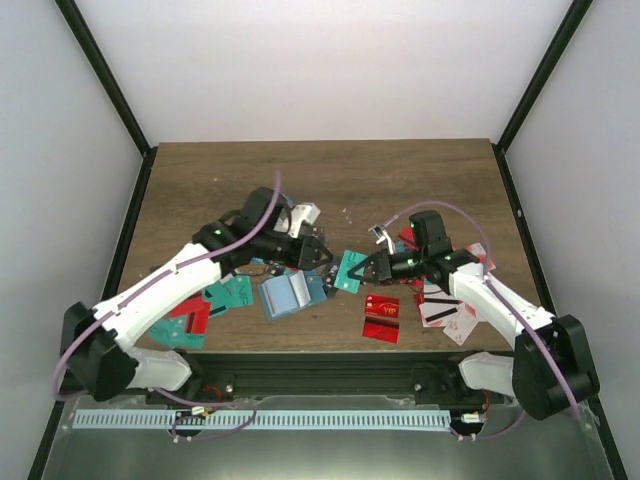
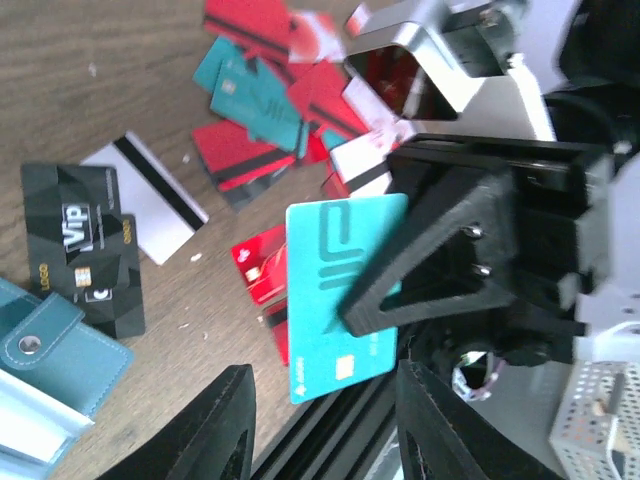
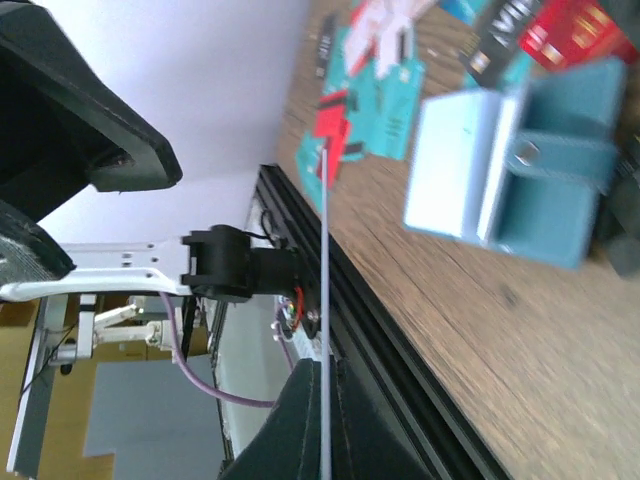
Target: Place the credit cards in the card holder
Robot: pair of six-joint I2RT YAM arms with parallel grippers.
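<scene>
From where I stood, the right claw [image 1: 372, 268] had its two fingers closed narrow on a thin teal-green plastic card [image 1: 349, 270]. It gripped the card by one side and held it up off the table, just right of the dull teal-blue folding card holder [image 1: 290, 294]. The holder lay open on the brown wooden table [image 1: 330, 180] near the front middle, its paler blue inside facing up and its clasp tab [image 2: 50, 350] spread out. The left claw [image 1: 318, 250] hung just beyond the holder with its fingers [image 2: 228, 425] wide apart and nothing between them. In the right wrist view the card showed only as a hairline, seen edge-on, which told how thin it was. I judged it light, stiff with a little spring, and slick on both faces, so a pinch near the rim could let it swivel or slide. A hold further in on the flat faces seemed safer, leaving the free edge bare to lead into a pocket. The holder looked soft and likely to skid or fold when pushed, so the empty claw would probably need to pin it down. The other cards lay loose: two red plastic cards [image 1: 382, 318] near the front, a heap of red and white ones [image 1: 440, 300] to the right, red and teal ones [image 1: 190, 320] to the left, and black VIP cards [image 2: 85, 250] beside the holder.
</scene>
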